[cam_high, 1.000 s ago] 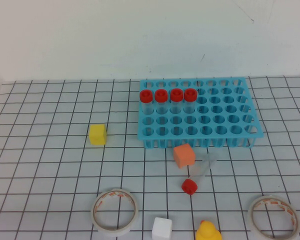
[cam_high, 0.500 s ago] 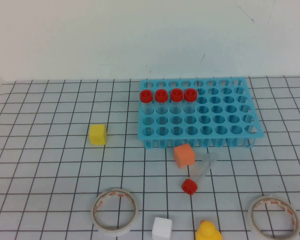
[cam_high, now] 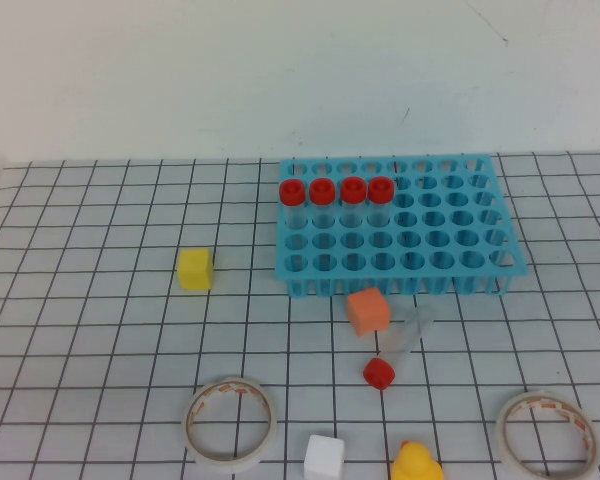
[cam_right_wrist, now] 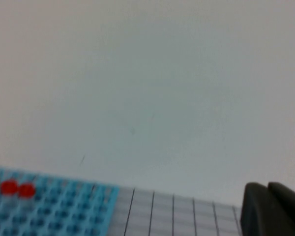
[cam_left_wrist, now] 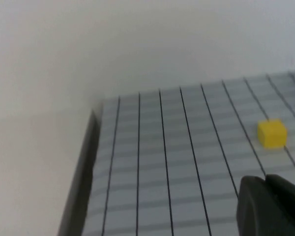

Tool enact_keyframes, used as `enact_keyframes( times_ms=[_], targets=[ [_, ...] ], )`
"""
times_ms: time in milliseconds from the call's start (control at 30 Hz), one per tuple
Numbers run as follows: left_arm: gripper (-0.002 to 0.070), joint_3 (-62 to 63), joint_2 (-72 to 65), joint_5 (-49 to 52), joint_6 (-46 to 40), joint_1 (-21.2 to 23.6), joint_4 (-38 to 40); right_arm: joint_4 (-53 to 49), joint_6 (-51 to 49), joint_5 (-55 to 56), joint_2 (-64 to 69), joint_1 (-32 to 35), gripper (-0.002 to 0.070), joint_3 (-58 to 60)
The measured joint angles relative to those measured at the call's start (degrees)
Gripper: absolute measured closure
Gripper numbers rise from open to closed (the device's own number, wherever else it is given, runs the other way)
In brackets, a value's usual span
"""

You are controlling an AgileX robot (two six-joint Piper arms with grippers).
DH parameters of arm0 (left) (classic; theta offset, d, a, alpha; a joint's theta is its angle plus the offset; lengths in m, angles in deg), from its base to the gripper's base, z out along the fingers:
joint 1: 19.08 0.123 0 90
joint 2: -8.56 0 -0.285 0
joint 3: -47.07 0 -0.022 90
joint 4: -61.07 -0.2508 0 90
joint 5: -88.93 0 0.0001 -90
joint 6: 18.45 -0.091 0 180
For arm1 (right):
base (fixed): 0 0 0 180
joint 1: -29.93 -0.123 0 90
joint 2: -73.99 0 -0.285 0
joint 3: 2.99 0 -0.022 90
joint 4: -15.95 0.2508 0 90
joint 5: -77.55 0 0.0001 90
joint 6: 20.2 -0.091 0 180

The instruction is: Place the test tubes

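Observation:
A blue test tube rack (cam_high: 400,232) stands at the back right of the gridded table, also seen in the right wrist view as the rack (cam_right_wrist: 54,209). Several red-capped tubes (cam_high: 337,192) stand in a row in its second row from the back. One clear tube with a red cap (cam_high: 379,373) lies flat in front of the rack, pointing toward it. Neither arm shows in the high view. My left gripper (cam_left_wrist: 264,181) is shut and empty, over the table's left part near the yellow cube. My right gripper (cam_right_wrist: 266,187) is shut and empty, off to the rack's right.
An orange cube (cam_high: 368,310) sits beside the lying tube. A yellow cube (cam_high: 195,269) is left of the rack. Two tape rolls (cam_high: 230,422) (cam_high: 546,432), a white cube (cam_high: 324,457) and a yellow duck (cam_high: 417,463) line the near edge. The table's left edge (cam_left_wrist: 81,182) drops off.

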Motion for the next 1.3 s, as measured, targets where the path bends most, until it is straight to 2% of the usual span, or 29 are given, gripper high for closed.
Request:
enact_keyframes(
  times_ms=[167,267,433,600,900,1000,1200,1300],
  targets=[
    [0.0676,0.0,-3.5,10.4,-0.7,0.0,3.4,15.4,26.5,-17.4,11.9,0.0,0.0678,-6.3],
    [0.0676,0.0,-4.3,11.8,-1.1,0.0,4.3,26.2,40.4,-22.5,18.7,0.0,0.0678,-6.7],
    [0.0676,-0.1,-4.4,11.9,-1.1,0.0,6.0,37.3,60.6,-27.8,33.2,-1.4,0.0678,-7.0],
    [0.0676,-3.9,-4.4,11.4,-1.1,0.0,9.4,36.2,68.7,-29.5,46.3,-6.6,0.0677,-9.9],
    [0.0676,-9.0,-4.4,6.8,-1.9,0.0,13.0,19.4,70.9,-31.9,67.2,-21.1,0.0663,-21.4],
    [0.0676,-9.0,-4.4,6.4,-2.2,0.0,13.1,15.8,70.9,-31.9,72.9,-24.7,0.0599,-26.1],
    [0.0676,-9.7,-4.4,5.4,-2.5,0.0,13.3,7.6,70.9,-31.9,81.5,-28.1,0.0297,-34.0],
    [0.0676,-10.8,-4.4,4.3,-2.5,0.0,13.4,5.2,70.9,-30.4,83.4,-28.3,0.0236,-35.1]
  ],
)
